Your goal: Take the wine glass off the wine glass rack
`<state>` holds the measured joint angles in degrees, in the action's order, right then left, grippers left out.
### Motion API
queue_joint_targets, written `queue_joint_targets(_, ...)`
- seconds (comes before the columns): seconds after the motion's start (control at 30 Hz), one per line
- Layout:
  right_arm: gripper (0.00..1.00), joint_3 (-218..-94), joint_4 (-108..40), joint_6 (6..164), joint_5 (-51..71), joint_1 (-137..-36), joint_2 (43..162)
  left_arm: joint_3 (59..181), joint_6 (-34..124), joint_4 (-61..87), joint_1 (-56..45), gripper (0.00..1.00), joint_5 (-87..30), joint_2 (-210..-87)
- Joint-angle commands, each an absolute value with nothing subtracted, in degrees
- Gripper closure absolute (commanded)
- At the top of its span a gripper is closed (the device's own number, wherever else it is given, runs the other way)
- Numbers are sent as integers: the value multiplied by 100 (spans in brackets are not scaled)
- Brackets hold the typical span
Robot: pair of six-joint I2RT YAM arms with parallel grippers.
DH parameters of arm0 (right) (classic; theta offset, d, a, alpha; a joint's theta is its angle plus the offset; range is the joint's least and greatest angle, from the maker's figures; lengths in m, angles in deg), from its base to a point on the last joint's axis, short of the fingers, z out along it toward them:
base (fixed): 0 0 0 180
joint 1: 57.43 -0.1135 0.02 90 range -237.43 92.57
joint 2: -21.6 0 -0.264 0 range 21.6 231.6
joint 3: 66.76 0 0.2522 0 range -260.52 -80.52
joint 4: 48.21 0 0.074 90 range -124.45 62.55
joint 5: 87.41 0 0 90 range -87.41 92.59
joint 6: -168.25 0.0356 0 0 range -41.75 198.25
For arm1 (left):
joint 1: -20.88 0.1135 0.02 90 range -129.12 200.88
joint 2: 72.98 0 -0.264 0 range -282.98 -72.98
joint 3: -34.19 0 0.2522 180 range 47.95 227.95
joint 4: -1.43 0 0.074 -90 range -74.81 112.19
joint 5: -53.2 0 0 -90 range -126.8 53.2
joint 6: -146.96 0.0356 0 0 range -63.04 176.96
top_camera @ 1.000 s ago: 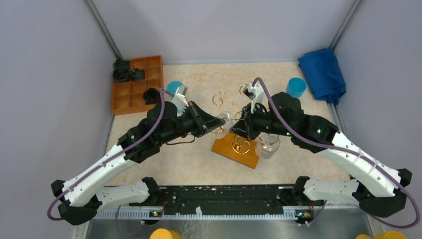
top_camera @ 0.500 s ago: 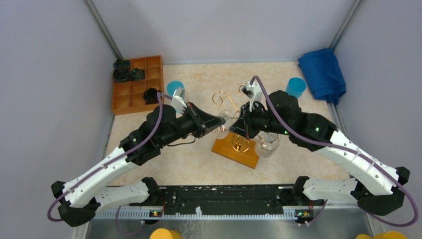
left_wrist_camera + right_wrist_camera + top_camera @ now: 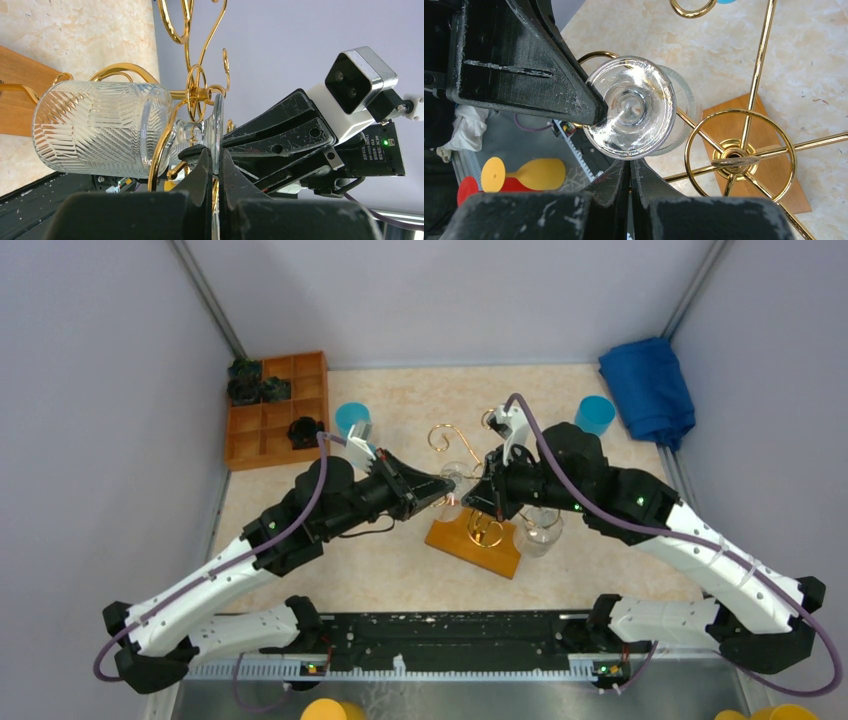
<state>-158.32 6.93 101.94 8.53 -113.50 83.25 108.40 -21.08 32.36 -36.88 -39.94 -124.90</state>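
Left wrist: left fingers [image 3: 199,172] pinch wine glass [image 3: 100,125] foot; right fingers [image 3: 614,186] closed, empty.

Top view overhead, distant; both wrist views close, sharing wine glass [image 3: 100,127] from opposite sides.

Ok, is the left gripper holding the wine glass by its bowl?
No, the left gripper is pinching the thin flat foot of the wine glass, with the bowl well clear of its fingers.
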Motion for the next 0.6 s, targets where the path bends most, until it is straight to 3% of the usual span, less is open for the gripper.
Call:
queue_joint_targets(0.0, 100, -15941, 229, 10185, 674, -11323, 8541, 10805, -2672, 2610, -4066, 100, -2891, -12314)
queue_joint_targets(0.57, 100, -15840, 158, 10215, 743, -11285, 8507, 11006, -2426, 2830, -4064, 100, -3028, -12163)
